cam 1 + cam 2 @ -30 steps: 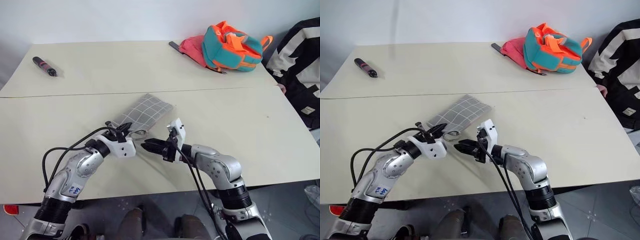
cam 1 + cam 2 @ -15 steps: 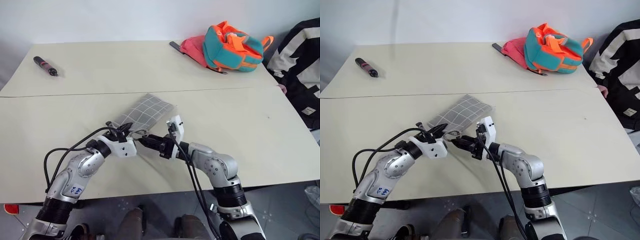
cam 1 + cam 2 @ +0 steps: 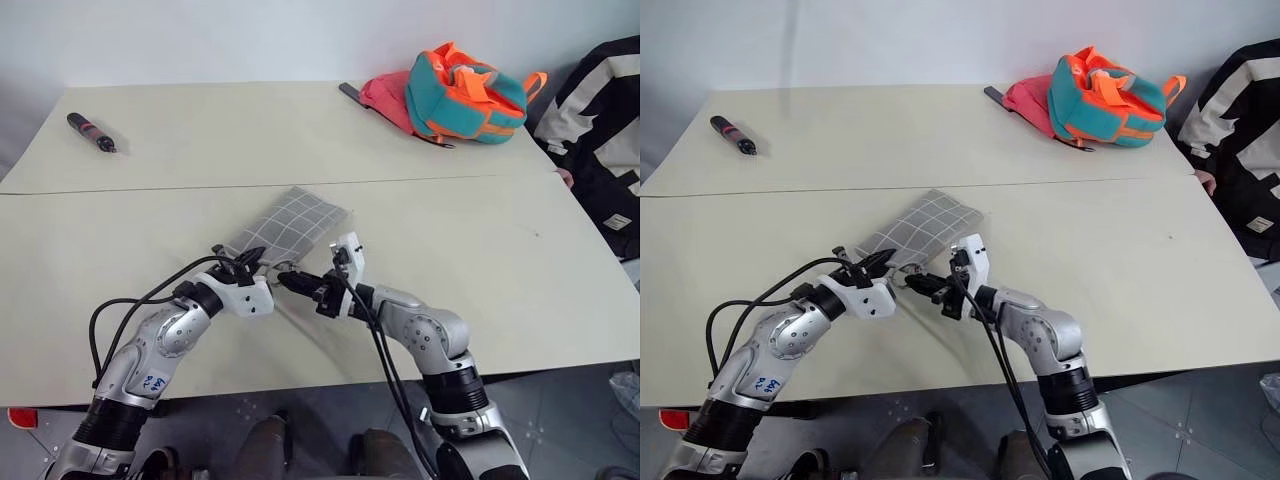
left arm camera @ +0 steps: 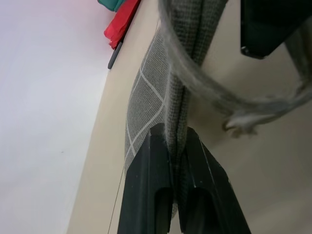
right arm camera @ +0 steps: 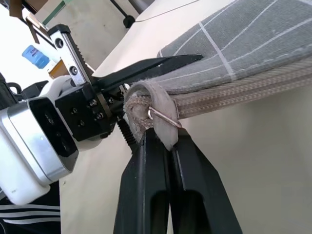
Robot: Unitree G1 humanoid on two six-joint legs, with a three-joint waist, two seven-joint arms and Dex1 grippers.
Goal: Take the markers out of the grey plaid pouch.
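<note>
The grey plaid pouch [image 3: 292,220] lies on the table's middle, its near end lifted off the top. My left gripper [image 3: 256,263] is shut on that end's edge, the fabric pinched between its black fingers [image 4: 155,161]. My right gripper [image 3: 290,281] meets it from the right and is shut on the pouch's small grey loop [image 5: 146,105], right beside the left gripper's fingers [image 5: 151,66]. The pouch's opening looks closed along the ribbed seam [image 5: 243,97]. The markers are hidden from view.
A thick black-and-red pen-shaped thing [image 3: 90,132] lies at the far left of the table. A teal-and-orange backpack [image 3: 465,92] on a red cloth [image 3: 385,95] sits at the far right. A black-and-white garment [image 3: 600,130] hangs past the right edge.
My right gripper has moved left to the pouch's near end and shut on the loop. The left gripper has kept still with its hold on the pouch.
</note>
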